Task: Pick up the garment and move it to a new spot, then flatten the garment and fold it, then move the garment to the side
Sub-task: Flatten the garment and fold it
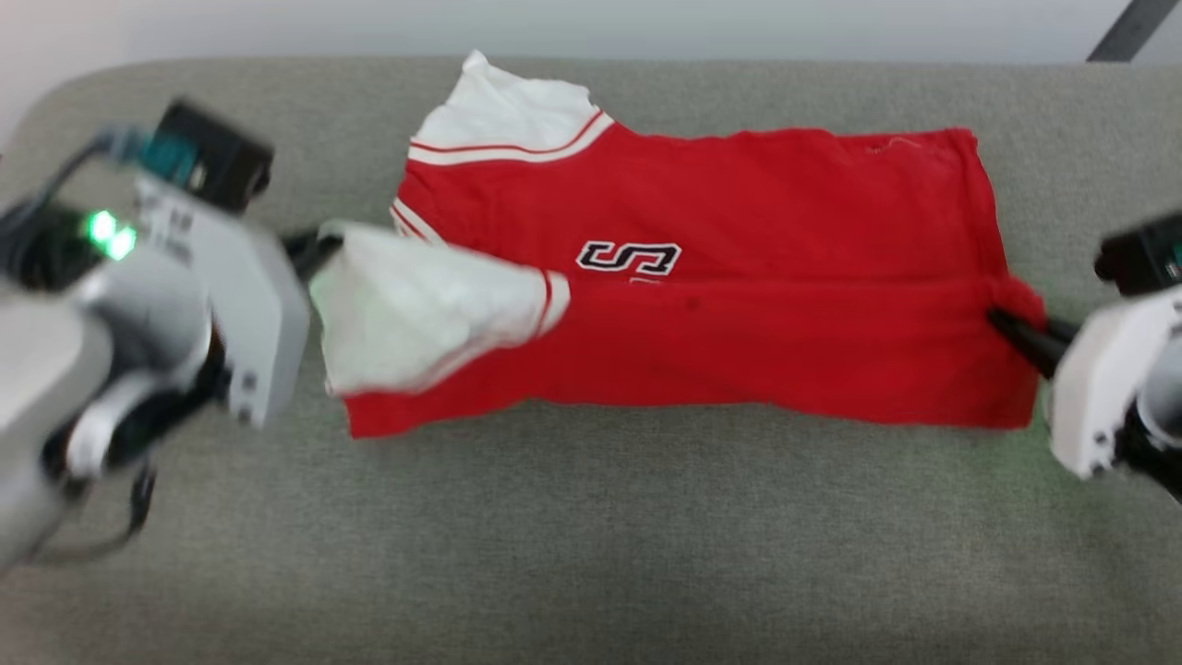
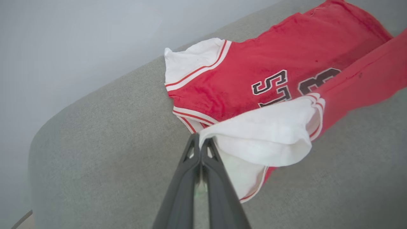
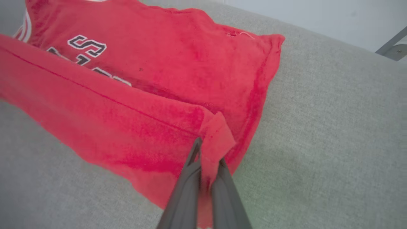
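The garment (image 1: 739, 305), a bright red jersey with white sleeves and black-and-white lettering, lies spread across a grey cushion. Its near half is lifted and folded over toward the far half, hiding part of the lettering. My left gripper (image 1: 319, 251) is shut on the white sleeve end of that raised edge, and the same grip shows in the left wrist view, gripper (image 2: 201, 140) pinching the white cloth of the garment (image 2: 264, 133). My right gripper (image 1: 1002, 321) is shut on the red hem corner at the other end; in the right wrist view the gripper (image 3: 206, 149) has the garment's (image 3: 152, 82) cloth bunched between its fingers.
The grey cushion (image 1: 591, 545) reaches well past the jersey on the near side and at both ends. A pale wall runs behind its far edge. A grey metal bar (image 1: 1131, 32) slants at the far right corner.
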Robot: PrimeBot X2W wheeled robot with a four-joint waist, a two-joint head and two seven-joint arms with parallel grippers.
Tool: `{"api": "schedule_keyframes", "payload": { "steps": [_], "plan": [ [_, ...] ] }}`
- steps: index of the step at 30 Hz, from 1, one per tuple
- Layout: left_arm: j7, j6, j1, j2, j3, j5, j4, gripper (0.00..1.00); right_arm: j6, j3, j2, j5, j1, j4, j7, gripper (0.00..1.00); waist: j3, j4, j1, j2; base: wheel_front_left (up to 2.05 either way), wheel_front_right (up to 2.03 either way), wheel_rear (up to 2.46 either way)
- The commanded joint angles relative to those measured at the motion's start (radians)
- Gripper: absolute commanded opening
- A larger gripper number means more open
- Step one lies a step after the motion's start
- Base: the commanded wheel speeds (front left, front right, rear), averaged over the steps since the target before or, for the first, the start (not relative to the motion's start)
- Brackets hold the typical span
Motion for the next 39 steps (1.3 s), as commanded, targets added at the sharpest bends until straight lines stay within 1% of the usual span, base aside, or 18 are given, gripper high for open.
{"api": "schedule_keyframes", "payload": {
  "steps": [1,2,3,5,7,10,14,18,19,21,22,23,24,25,26,33,36,39],
  "plan": [
    [0.001,-0.055,-0.053,-0.064,-0.002,0.024,0.116,0.0,-0.002,0.026,0.03,-0.03,-0.06,0.049,-0.016,0.0,0.031,-0.021,0.0,-0.0001,0.0,0.0,0.0],
    [-0.002,-0.079,-0.069,-0.098,-0.005,0.027,0.174,0.0,-0.002,0.038,0.041,-0.046,-0.087,0.076,-0.027,0.0,0.037,-0.024,0.0,-0.0001,0.0,0.0,0.0],
    [-0.002,-0.079,-0.069,-0.098,-0.005,0.027,0.174,0.0,-0.002,0.038,0.041,-0.046,-0.087,0.076,-0.027,0.0,0.037,-0.024,0.0,-0.0001,0.0,0.0,0.0],
    [-0.005,-0.125,-0.103,-0.153,-0.014,0.04,0.292,0.0,-0.002,0.068,0.068,-0.06,-0.138,0.132,-0.04,0.0,0.052,-0.032,0.0,-0.0001,0.0,0.0,0.0],
    [-0.005,-0.164,-0.121,-0.208,-0.022,0.031,0.399,0.0,-0.002,0.098,0.091,-0.072,-0.185,0.189,-0.056,0.0,0.066,-0.039,0.0,-0.0001,0.0,0.0,0.0],
    [-0.01,-0.213,-0.147,-0.276,-0.036,0.039,0.544,0.0,-0.002,0.146,0.118,-0.08,-0.248,0.273,-0.084,0.0,0.086,-0.049,0.0,-0.0001,0.0,0.0,0.0],
    [-0.005,-0.261,-0.141,-0.359,-0.05,0.017,0.708,0.0,-0.002,0.209,0.146,-0.062,-0.311,0.37,-0.123,0.0,0.103,-0.056,0.0,-0.0001,0.0,0.0,0.0],
    [-0.001,-0.291,-0.127,-0.425,-0.064,0.0,0.839,0.0,-0.002,0.264,0.164,-0.041,-0.357,0.435,-0.148,0.0,0.11,-0.061,0.0,-0.0001,0.0,0.0,0.0],
    [0.004,-0.298,-0.124,-0.438,-0.067,-0.005,0.868,0.12,-0.002,0.276,0.168,-0.035,-0.365,0.448,-0.154,0.0,0.11,-0.062,0.0,-0.0001,0.0,0.0,0.0],
    [0.018,-0.309,-0.119,-0.462,-0.07,-0.021,0.917,0.29,-0.002,0.295,0.173,-0.013,-0.38,0.476,-0.158,0.0,0.109,-0.063,0.0,-0.0001,0.0,0.0,0.0],
    [0.021,-0.311,-0.12,-0.472,-0.071,-0.026,0.938,0.42,-0.002,0.304,0.171,-0.006,-0.389,0.486,-0.166,0.13,0.108,-0.063,0.0,-0.0001,0.0,0.0,0.0],
    [0.021,-0.316,-0.126,-0.482,-0.072,-0.028,0.954,0.63,-0.002,0.312,0.167,0.0,-0.395,0.494,-0.17,0.29,0.105,-0.062,0.0,-0.0001,0.0,0.0,0.0],
    [0.014,-0.319,-0.134,-0.488,-0.068,-0.035,0.968,1.0,-0.002,0.32,0.165,0.011,-0.4,0.502,-0.178,0.46,0.102,-0.062,0.0,-0.0001,0.0,0.0,0.0],
    [0.009,-0.321,-0.142,-0.493,-0.064,-0.037,0.98,1.0,-0.002,0.325,0.161,0.019,-0.404,0.506,-0.189,0.76,0.097,-0.06,0.0,-0.0001,0.0,0.0,0.0],
    [0.009,-0.324,-0.15,-0.496,-0.066,-0.036,0.99,1.0,-0.002,0.333,0.157,0.021,-0.409,0.508,-0.199,1.0,0.091,-0.058,0.0,-0.0001,0.0,0.0,0.0],
    [0.04,-0.332,-0.17,-0.498,-0.077,-0.048,0.995,1.0,-0.002,0.336,0.118,0.053,-0.382,0.49,-0.295,1.0,0.031,-0.033,0.0,-0.0001,0.0,0.0,0.0],
    [0.062,-0.333,-0.161,-0.495,-0.078,-0.062,0.976,1.0,-0.002,0.308,0.098,0.04,-0.354,0.471,-0.358,1.0,0.003,-0.02,0.0,-0.0001,0.0,0.0,0.0],
    [0.111,-0.316,-0.137,-0.491,-0.074,-0.091,0.95,1.0,-0.002,0.255,0.089,0.026,-0.315,0.446,-0.431,1.0,-0.019,-0.01,0.0,-0.0001,0.0,0.0,0.0]
  ]
}}
